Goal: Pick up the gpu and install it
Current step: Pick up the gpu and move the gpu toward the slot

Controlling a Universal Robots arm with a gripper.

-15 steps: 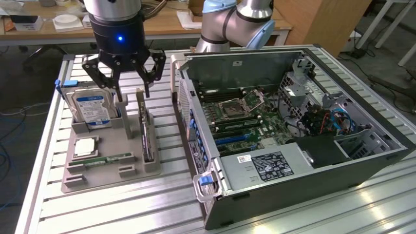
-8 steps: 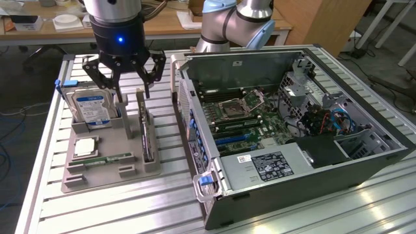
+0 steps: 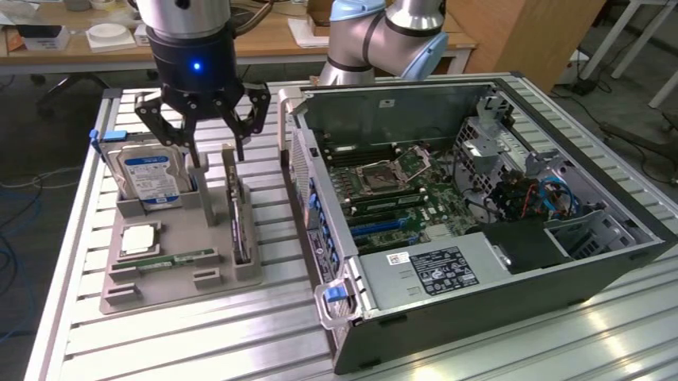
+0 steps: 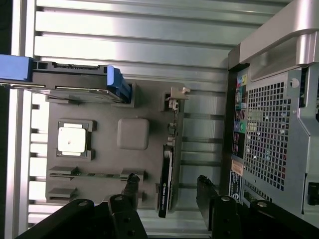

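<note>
— Position of the gripper (image 3: 212, 151)?
— Hanging over the grey holder (image 3: 180, 282), above the end of it that carries the hard drive (image 3: 148, 176). Spread wide, pinching nothing.

— And the gpu (image 3: 237, 226)?
— Standing on edge in a long slot of the holder, along the holder's side toward the computer case (image 3: 477, 198). Thin, dark on the face, tan along the edge. Not lifted, not installed.

— Any contact with the fingers (image 4: 130, 185)?
— Cannot tell from the exterior view; tips roughly level with the card's upper edge at the hard-drive end of the holder. From the wrist view, set one to each side of the card, with a gap showing both ways. No grip on it.

— Rest of the holder?
— Hard drive upright at one end, silver with a blue-white label and a blue bracket. Processor chip (image 3: 139, 238) lying flat in a square pocket near the holder's middle, on the side away from the case. Green memory stick (image 3: 175, 258) on its long edge in a narrow slot just beyond the chip, toward the holder's other end.

— Under and beside the holder?
— Resting on a slatted aluminium table (image 3: 159, 341). Case just beside the holder's gpu side, lying open, motherboard (image 3: 392, 182) showing inside.
</note>
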